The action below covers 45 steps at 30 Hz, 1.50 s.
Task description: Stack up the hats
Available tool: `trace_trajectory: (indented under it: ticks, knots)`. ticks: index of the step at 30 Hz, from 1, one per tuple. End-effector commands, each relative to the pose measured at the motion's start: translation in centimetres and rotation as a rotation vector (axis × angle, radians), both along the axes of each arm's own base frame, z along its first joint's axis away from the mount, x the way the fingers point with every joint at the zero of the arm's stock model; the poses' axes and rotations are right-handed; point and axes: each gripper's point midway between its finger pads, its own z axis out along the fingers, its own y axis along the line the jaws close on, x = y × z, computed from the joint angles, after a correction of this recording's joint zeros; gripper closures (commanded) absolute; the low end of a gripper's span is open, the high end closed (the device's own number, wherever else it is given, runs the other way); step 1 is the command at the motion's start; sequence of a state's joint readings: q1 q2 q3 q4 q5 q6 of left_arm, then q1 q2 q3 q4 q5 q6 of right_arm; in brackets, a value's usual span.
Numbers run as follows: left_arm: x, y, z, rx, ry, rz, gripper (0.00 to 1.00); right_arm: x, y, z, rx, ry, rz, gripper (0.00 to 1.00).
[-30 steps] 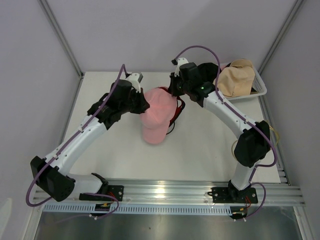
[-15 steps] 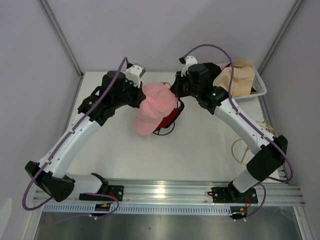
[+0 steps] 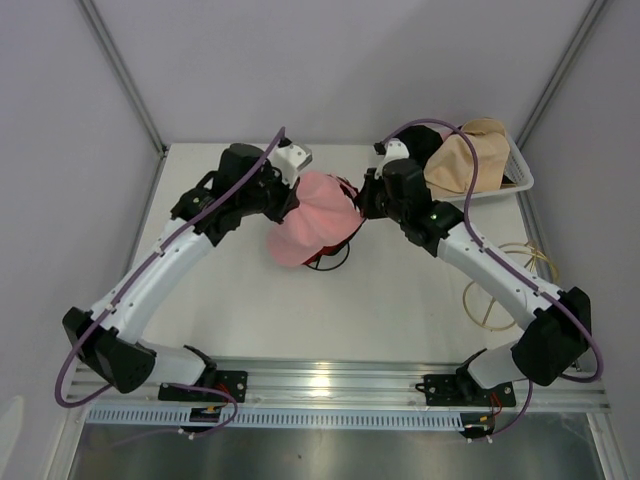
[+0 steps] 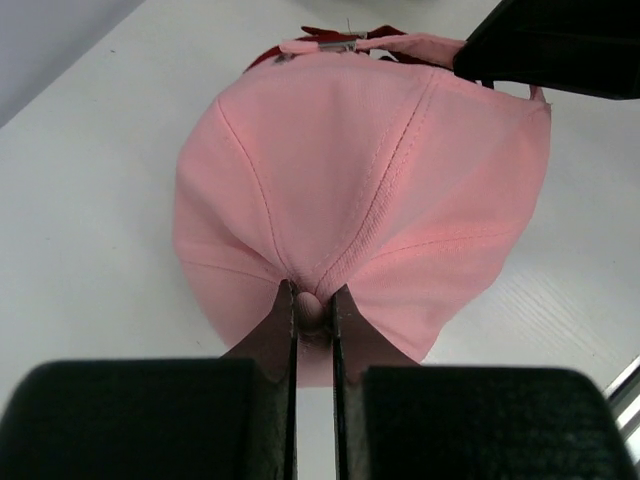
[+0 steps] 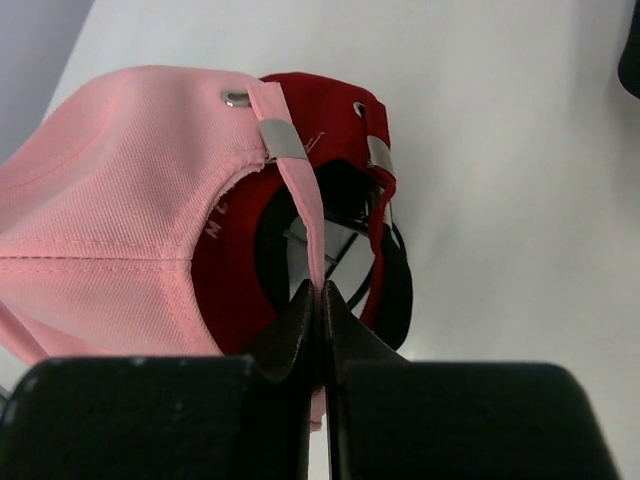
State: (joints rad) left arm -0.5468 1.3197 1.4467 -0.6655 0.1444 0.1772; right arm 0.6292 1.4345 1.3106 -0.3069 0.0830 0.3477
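Observation:
A pink baseball cap [image 3: 312, 215] is held over a red baseball cap [image 3: 337, 243] in the middle of the table. My left gripper [image 3: 290, 192] is beginning to open on the pink cap's top button [image 4: 311, 306]. My right gripper [image 3: 362, 205] is shut on the pink cap's back strap [image 5: 300, 215]. In the right wrist view the red cap [image 5: 335, 140] sits inside the pink cap [image 5: 110, 200]. A tan bucket hat [image 3: 462, 160] lies in the white basket at the back right. The black and pink bucket hats are hidden.
A white mesh basket [image 3: 522, 170] stands at the table's back right corner. A gold wire hat stand is on the table at the right. Grey walls close in the back and both sides.
Both arms have lifted the pink cap a little, and it still covers most of the red cap. My right gripper keeps its hold while my left begins to open.

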Motion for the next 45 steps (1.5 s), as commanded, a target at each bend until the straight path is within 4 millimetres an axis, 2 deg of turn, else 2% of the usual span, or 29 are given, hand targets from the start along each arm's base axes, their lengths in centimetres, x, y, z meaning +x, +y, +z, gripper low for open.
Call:
trace_trajectory:
  ticks: [1, 3, 4, 6, 7, 9, 10, 12, 14, 16, 17, 18, 20, 21, 23, 24, 26, 27, 29, 30, 32, 34, 37, 39, 40, 41, 42, 43, 45]
  knots:
    - [0.5, -1.3, -0.7, 0.009, 0.019, -0.079, 0.9, 1.4, -0.5, 0.5, 0.005, -0.052, -0.064, 0.98]
    - [0.6, -1.8, -1.6, 0.008, 0.048, -0.098, 0.87, 1.9, -0.5, 0.2, -0.013, -0.048, -0.072, 0.98]
    - [0.9, -1.9, -1.8, 0.003, 0.048, -0.09, 0.77, 2.1, -0.5, -0.2, -0.022, -0.045, -0.081, 0.98]
    - [1.2, -1.7, -2.2, -0.001, 0.053, -0.069, 0.67, 2.5, -0.5, -0.1, -0.02, -0.058, -0.087, 0.98]
    - [1.3, -1.7, -2.2, -0.017, 0.06, -0.049, 0.53, 2.6, -0.6, -0.2, -0.025, -0.066, -0.095, 0.98]
    - [1.7, -1.4, -1.9, -0.044, 0.068, 0.01, 0.47, 3.1, -0.5, -0.3, -0.033, -0.083, -0.098, 0.97]
    - [1.8, -1.1, -1.7, -0.073, 0.085, 0.064, 0.36, 3.3, -0.6, -0.3, -0.037, -0.087, -0.109, 0.96]
    - [1.6, -0.3, -1.4, -0.097, 0.107, 0.12, 0.28, 3.6, -0.6, -0.7, -0.045, -0.078, -0.116, 0.9]
    - [1.0, 0.7, -0.5, -0.162, 0.121, 0.19, 0.11, 3.8, -0.4, -0.4, -0.04, -0.084, -0.115, 0.86]
    - [0.3, 1.2, 0.7, -0.229, 0.11, 0.207, 0.0, 4.0, -0.4, -0.1, -0.044, -0.094, -0.111, 0.83]
    - [-0.8, 2.1, 1.0, -0.256, 0.097, 0.223, 0.01, 4.2, -0.4, 0.3, -0.043, -0.1, -0.114, 0.82]
    - [-1.0, 2.5, 2.4, -0.298, 0.057, 0.232, 0.0, 4.4, -0.4, 0.4, -0.044, -0.099, -0.117, 0.82]
    - [-2.3, 4.3, 2.8, -0.38, 0.046, 0.305, 0.01, 4.8, -0.5, 1.0, -0.05, -0.104, -0.113, 0.82]
    - [-2.5, 4.8, 3.7, -0.456, 0.047, 0.347, 0.0, 5.0, -0.4, 0.6, -0.061, -0.095, -0.109, 0.82]
    - [-2.5, 7.0, 1.7, -0.511, 0.081, 0.465, 0.0, 5.4, -0.4, 0.5, -0.072, -0.09, -0.109, 0.83]
    - [-3.0, 7.7, 2.4, -0.568, 0.061, 0.497, 0.0, 5.7, -0.7, 0.3, -0.079, -0.081, -0.116, 0.83]
    - [-2.7, 9.4, -0.1, -0.643, 0.127, 0.651, 0.01, 5.9, -0.6, -0.4, -0.089, -0.057, -0.11, 0.83]
    - [-3.0, 9.7, -3.1, -0.649, 0.181, 0.7, 0.01, 5.9, -0.6, -0.4, -0.086, -0.053, -0.109, 0.83]
    - [-3.1, 9.6, -4.4, -0.742, 0.239, 0.754, 0.02, 5.9, -0.3, -0.6, -0.077, -0.047, -0.099, 0.84]
    - [-2.9, 10.0, -7.2, -0.767, 0.277, 0.83, 0.03, 5.8, -0.3, -0.8, -0.077, -0.043, -0.103, 0.84]
    - [-2.7, 10.0, -8.2, -0.812, 0.3, 0.862, 0.06, 5.8, -0.4, -1.4, -0.081, -0.029, -0.112, 0.88]
    - [-2.5, 9.9, -10.5, -0.838, 0.339, 0.905, 0.1, 5.8, -0.8, -2.1, -0.092, -0.017, -0.13, 0.91]
    - [-1.9, 9.5, -12.4, -0.846, 0.382, 0.931, 0.12, 5.8, -1.4, -3.1, -0.108, -0.005, -0.161, 0.94]
    - [-1.2, 8.8, -12.4, -0.884, 0.391, 0.901, 0.11, 5.8, -1.8, -3.5, -0.118, 0.001, -0.176, 0.94]
    - [-1.3, 8.7, -14.7, -0.874, 0.437, 0.909, 0.11, 5.7, -2.0, -3.8, -0.123, 0.007, -0.181, 0.94]
    - [0.0, 8.1, -13.3, -0.952, 0.392, 0.842, 0.11, 5.7, -2.0, -4.0, -0.126, 0.009, -0.183, 0.94]
    - [0.2, 7.7, -13.2, -1.003, 0.412, 0.814, 0.11, 5.8, -2.3, -4.2, -0.131, 0.01, -0.193, 0.94]
    - [-0.4, 7.6, -16.0, -0.997, 0.475, 0.816, 0.11, 5.7, -2.5, -4.7, -0.143, 0.019, -0.195, 0.95]
    - [0.5, 7.3, -15.3, -1.039, 0.443, 0.776, 0.13, 5.7, -3.2, -5.4, -0.159, 0.033, -0.225, 0.99]
